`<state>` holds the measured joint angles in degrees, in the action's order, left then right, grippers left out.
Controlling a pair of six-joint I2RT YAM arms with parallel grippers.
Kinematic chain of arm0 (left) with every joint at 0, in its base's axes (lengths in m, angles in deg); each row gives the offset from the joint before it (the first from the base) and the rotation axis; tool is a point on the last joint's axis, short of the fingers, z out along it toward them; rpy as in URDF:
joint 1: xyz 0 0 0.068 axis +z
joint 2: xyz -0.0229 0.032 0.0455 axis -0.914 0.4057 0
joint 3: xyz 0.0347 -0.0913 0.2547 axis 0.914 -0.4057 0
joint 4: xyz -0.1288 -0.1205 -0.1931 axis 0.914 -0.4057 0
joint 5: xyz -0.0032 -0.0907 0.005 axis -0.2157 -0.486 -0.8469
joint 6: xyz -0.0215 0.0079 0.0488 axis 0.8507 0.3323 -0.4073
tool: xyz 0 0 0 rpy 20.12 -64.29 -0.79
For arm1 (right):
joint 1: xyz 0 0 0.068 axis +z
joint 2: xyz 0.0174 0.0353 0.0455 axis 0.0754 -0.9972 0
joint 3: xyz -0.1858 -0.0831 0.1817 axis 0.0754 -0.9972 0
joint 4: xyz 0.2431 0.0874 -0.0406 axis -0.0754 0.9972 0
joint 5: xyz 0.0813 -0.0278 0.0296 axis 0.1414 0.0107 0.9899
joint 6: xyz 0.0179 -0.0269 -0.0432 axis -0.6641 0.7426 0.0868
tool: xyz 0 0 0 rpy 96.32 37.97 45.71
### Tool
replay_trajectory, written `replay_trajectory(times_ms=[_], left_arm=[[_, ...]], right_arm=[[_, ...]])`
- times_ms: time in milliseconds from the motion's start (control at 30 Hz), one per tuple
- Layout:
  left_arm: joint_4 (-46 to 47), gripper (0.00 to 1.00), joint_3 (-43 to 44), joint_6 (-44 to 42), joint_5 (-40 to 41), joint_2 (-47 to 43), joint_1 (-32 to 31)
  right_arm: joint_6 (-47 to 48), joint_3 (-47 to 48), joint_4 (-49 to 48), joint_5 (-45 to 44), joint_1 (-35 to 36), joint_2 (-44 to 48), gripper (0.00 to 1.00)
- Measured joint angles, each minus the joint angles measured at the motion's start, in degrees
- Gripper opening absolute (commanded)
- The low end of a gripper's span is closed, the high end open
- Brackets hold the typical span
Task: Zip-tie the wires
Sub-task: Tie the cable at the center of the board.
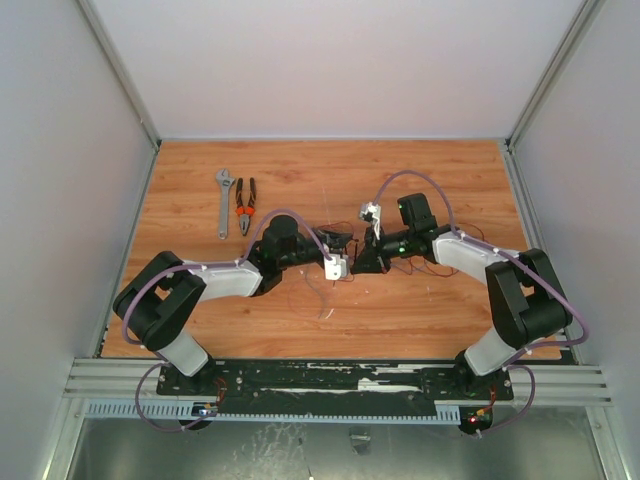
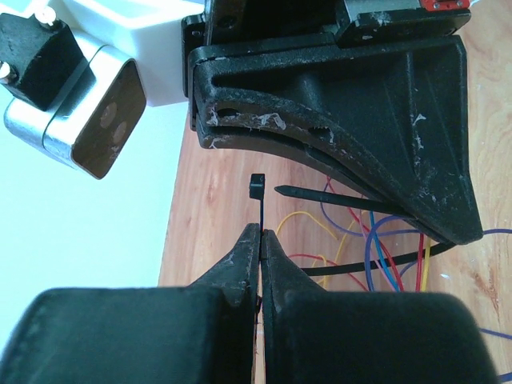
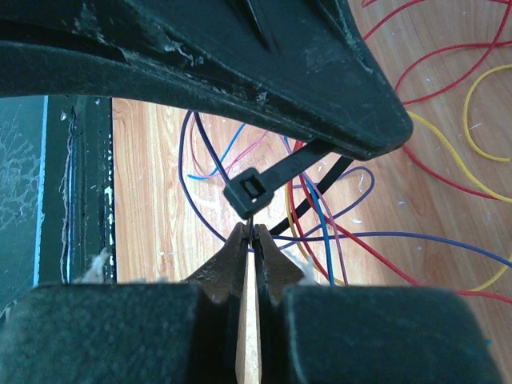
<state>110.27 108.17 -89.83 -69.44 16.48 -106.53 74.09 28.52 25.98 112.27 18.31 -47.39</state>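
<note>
Top: left gripper and right gripper are nose to nose mid-table. The wires sprawl beneath them and out to both sides. Wrench and pliers sit side by side at 10 o'clock. The zip tie is too small to make out here.

Left wrist: left jaws are together, pinching the zip tie just under its head, which stands at 12 o'clock of the fingertips. The pointed tail sits at 3 o'clock of the head, just beside it and not in the slot. Risk: a slight angle error and the tip slides past the head or buckles.

Right wrist: right jaws are together, apparently on the tail end, with the head at their 12 o'clock. Wires cross the loop; can't tell how many run inside it. Risks:
- cinching around only a few strands
- the strap twisting in the pinch
- the fingers bumping at this spacing
</note>
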Motion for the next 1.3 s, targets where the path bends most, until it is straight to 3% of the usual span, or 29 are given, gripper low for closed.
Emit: replay_trajectory(times_ms=[1300], left_arm=[[3.3,0.0,-1.7,0.1,1.2,0.0,0.1]], right_arm=[[1.9,1.9,2.5,0.2,0.0,-0.9,0.0]])
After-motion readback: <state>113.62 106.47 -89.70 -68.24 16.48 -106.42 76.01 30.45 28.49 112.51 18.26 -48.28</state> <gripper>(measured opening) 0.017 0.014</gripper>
